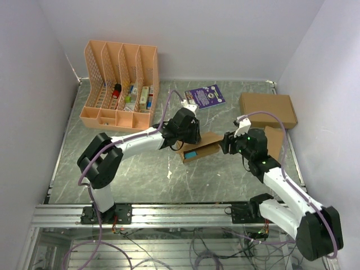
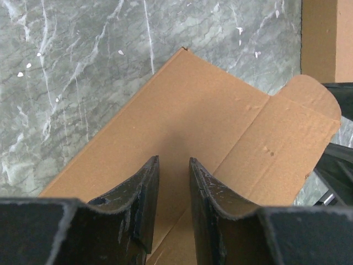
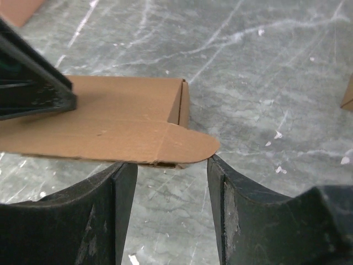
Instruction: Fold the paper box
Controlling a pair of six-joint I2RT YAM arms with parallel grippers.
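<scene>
The paper box [image 1: 203, 145] is a slim brown carton lying flat at mid-table, slanted, with something blue [image 1: 191, 154] showing at its near-left end. My left gripper [image 1: 188, 135] is over its back-left part. In the left wrist view the jaws [image 2: 172, 160] stand a little apart above the top panel [image 2: 193, 110], with bare cardboard showing through the gap. My right gripper [image 1: 226, 143] is at the box's right end. It is open [image 3: 171, 164], and the rounded end of the raised lid sticks out just ahead of its fingertips with nothing between them.
A pink file organiser [image 1: 119, 84] stands at the back left and a purple booklet [image 1: 205, 96] lies behind the box. A larger brown box [image 1: 268, 109] sits at the back right, and another small carton [image 1: 274, 140] lies right of my right gripper.
</scene>
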